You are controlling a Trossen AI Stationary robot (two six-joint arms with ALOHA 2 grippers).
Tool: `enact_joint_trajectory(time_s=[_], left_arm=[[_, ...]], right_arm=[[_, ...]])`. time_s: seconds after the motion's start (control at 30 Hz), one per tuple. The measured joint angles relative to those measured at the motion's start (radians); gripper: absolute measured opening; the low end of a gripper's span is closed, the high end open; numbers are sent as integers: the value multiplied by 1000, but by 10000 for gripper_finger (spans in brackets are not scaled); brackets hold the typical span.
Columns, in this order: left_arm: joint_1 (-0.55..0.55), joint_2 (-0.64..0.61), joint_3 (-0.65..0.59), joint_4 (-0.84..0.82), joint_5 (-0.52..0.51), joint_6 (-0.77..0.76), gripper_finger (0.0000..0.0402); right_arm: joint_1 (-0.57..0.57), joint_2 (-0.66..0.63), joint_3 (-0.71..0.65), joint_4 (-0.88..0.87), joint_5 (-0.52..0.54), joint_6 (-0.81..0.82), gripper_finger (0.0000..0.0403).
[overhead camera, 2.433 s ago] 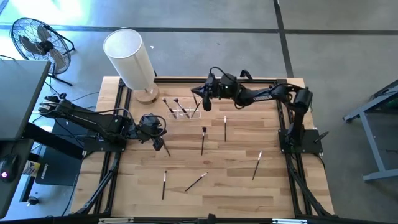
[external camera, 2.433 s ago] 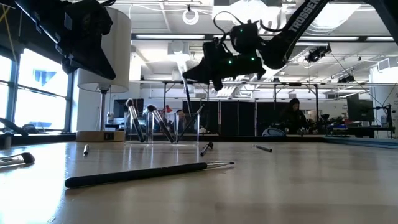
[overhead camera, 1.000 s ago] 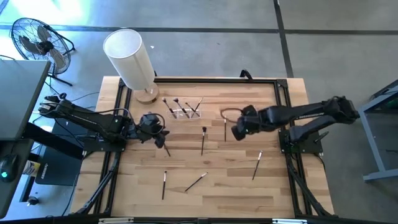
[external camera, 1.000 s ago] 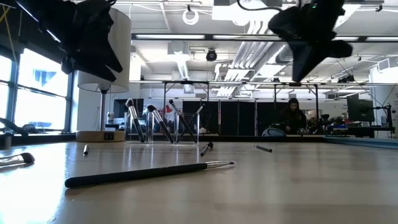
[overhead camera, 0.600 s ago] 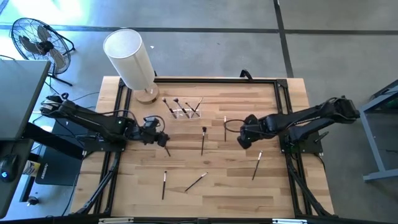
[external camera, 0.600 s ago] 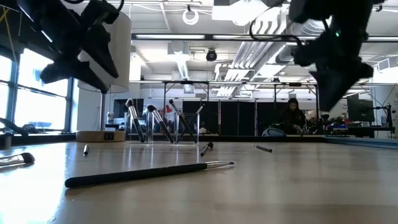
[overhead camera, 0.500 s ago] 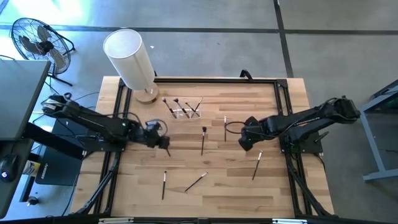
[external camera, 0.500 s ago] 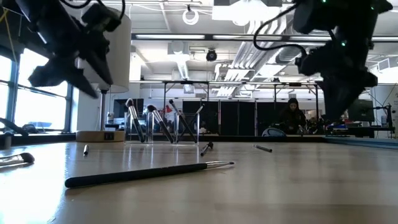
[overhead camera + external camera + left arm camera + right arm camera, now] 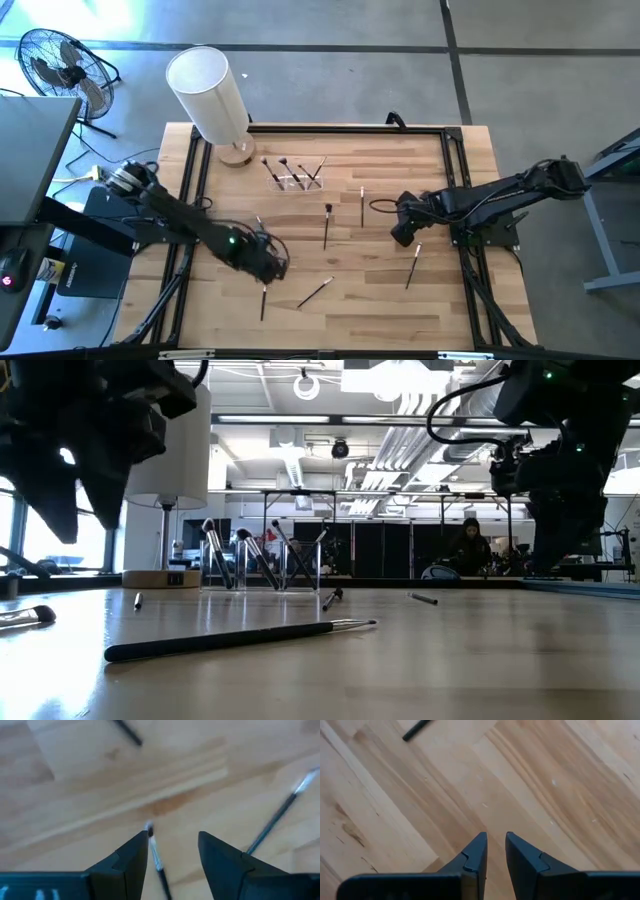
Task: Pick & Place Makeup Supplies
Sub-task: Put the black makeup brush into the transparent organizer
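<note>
Wooden table (image 9: 440, 300) carried loose brushes (image 9: 326, 226), a clear holder (image 9: 296, 178) of brushes, and a white cylinder (image 9: 210, 95).

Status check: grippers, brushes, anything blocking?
Left gripper open over a loose brush. Right gripper slightly open, empty, over bare table. Nothing blocking.

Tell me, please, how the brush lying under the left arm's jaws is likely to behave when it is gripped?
The brush looks thin and straight, so probably stiff and light. Its handle seems round and lies flat on the wooden table, so it may roll or skid if one side touches first. The left gripper stands open over it, not yet closing.
</note>
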Motion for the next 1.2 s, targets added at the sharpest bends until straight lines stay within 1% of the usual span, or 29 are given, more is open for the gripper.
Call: enact_joint_trajectory(time_s=[0.1,0.23,0.33,0.5,0.57,0.67,0.77,0.83,0.9,1.0,1.13,1.2], left_arm=[[-13,74,60,-94,30,-16,170],[-9,136,84,-79,83,-16,170],[-10,172,83,-16,105,-14,170],[-10,224,82,-16,106,-13,170],[-9,248,83,-18,92,-15,170],[-11,263,85,-13,64,-14,170],[-9,275,85,-14,71,-13,167],[-7,283,85,-18,63,-28,155],[-3,284,85,-22,56,-46,135],[15,284,84,-24,48,-47,92],[44,286,84,-19,55,-40,19],[60,286,83,-15,69,-38,9]], right_arm=[[-20,-24,0,1,-4,-45,62],[-54,-57,0,16,-23,-103,64],[-77,-79,0,14,-28,-111,62],[-96,-106,0,24,-45,-136,60],[-101,-113,0,27,-59,-153,60],[-107,-114,0,38,-74,-161,58],[-108,-113,0,44,-76,-162,58],[-108,-113,0,43,-76,-165,59],[-108,-113,0,44,-79,-173,59],[-108,-113,0,44,-87,-177,56],[-108,-113,0,44,-90,-178,56],[-108,-113,0,44,-90,-178,57]])
